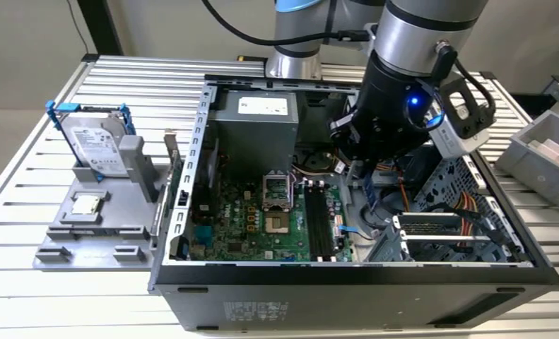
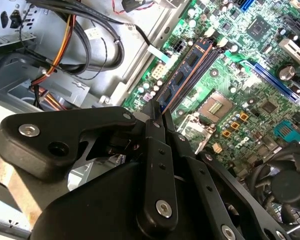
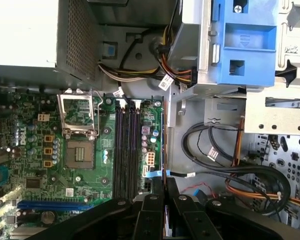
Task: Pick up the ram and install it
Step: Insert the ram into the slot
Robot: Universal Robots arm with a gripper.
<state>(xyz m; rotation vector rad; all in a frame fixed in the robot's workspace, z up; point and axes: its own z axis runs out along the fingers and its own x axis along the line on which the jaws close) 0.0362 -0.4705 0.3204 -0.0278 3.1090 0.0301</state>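
Note:
The ram [image 2: 181, 76] is a thin blue-green stick with black chips, and it juts out from between my fingertips. My gripper [image 2: 157, 112] is shut on one end of it. In the first wrist view the ram [image 3: 163, 145] shows edge-on, running from my gripper [image 3: 165, 182] along the motherboard's edge. It hangs beside the long black slots [image 3: 125, 150], apart from them and to the side of the cables. In the exterior view my gripper [image 1: 352, 168] hangs inside the open computer case, to the right of the motherboard and the slots [image 1: 321, 227].
The case wall [image 1: 180, 205] rings the motherboard, with the power supply [image 1: 256, 120] at the back and the open processor socket [image 1: 276, 189] beside the slots. Cable bundles [image 3: 240, 175] and a blue drive bracket [image 3: 245, 45] lie close by. A hard drive [image 1: 95, 145] stands outside the case.

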